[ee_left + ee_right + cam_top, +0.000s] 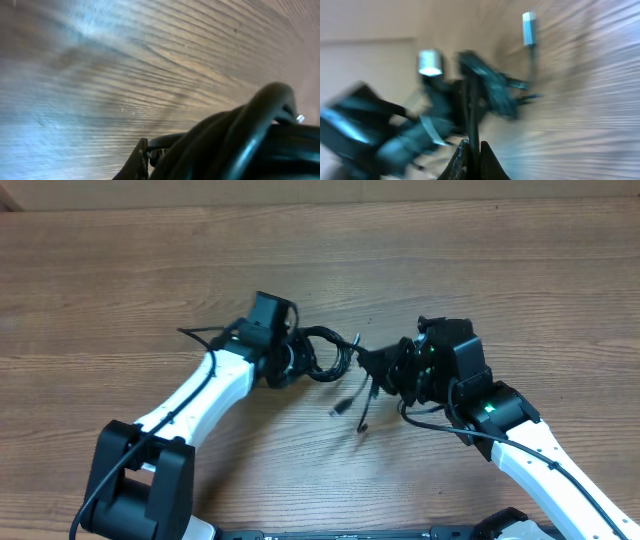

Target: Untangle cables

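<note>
Right fingers: nearly closed, the tips pinching one thin black cord of the cables that ran straight up between them.
Left fingers: only one dark tip showed, so how far open they were could not be told; the cable bundle bulked right beside it.
Cables: bunched at mid tabletop between the two arms, with two ends trailing toward the near edge.
Right wrist view only: two silver plugs, blurred.
Overhead only: loops by the left arm.
</note>
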{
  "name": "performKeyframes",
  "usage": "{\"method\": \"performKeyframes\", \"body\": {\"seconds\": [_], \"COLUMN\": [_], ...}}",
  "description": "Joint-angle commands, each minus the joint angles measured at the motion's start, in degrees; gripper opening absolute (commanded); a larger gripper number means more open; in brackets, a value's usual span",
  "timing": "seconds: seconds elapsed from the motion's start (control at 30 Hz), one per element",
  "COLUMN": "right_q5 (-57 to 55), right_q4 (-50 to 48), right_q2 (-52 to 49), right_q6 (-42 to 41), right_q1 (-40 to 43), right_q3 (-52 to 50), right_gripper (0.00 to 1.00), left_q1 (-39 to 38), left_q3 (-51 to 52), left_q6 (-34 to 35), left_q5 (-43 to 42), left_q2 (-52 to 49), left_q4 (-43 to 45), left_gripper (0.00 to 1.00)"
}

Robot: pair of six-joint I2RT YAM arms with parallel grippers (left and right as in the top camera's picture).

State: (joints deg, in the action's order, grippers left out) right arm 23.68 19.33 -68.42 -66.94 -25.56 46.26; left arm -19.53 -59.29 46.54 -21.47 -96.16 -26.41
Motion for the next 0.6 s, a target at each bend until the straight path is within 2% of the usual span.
{"method": "performKeyframes", "body": {"seconds": [0.0,0.07,0.1,0.2,0.27,0.3,0.43,0.57], "right_q5": [-3.3,-3.2,-3.0,-3.1,-3.0,-1.6,7.6,9.0], "right_q4": [4.9,7.1,8.5,9.5,8.4,6.5,-0.4,-3.7], "right_q2": [0.5,0.5,0.5,0.5,0.9,0.9,0.9,0.1], "right_q6": [16.0,20.7,25.9,34.0,36.0,36.2,44.7,45.2], "right_q1": [0.2,0.2,0.2,0.2,0.2,0.2,0.2,0.1], "right_q3": [1.4,1.4,1.4,1.4,1.5,1.5,1.5,1.5], "right_gripper": [0.06,0.15,0.3,0.66,0.74,0.86,0.88,0.86], "left_q1": [5.0,6.6,7.5,7.6,7.5,7.4,7.3,7.1], "left_q3": [-2.0,-2.5,-2.8,-2.9,-2.9,-2.9,-2.9,-2.9], "left_q6": [-19.6,-24.0,-28.0,-35.4,-38.8,-40.8,-47.0,-49.4], "left_q5": [-8.3,-11.5,-12.9,-12.6,-12.7,-13.0,-13.8,-15.1], "left_q2": [2.6,3.5,4.3,5.6,5.9,5.9,5.9,5.9], "left_q4": [-0.7,-1.3,-2.2,-3.5,-4.7,-5.8,-8.6,-9.6], "left_gripper": [0.04,0.04,0.04,0.04,0.04,0.04,0.04,0.04]}}
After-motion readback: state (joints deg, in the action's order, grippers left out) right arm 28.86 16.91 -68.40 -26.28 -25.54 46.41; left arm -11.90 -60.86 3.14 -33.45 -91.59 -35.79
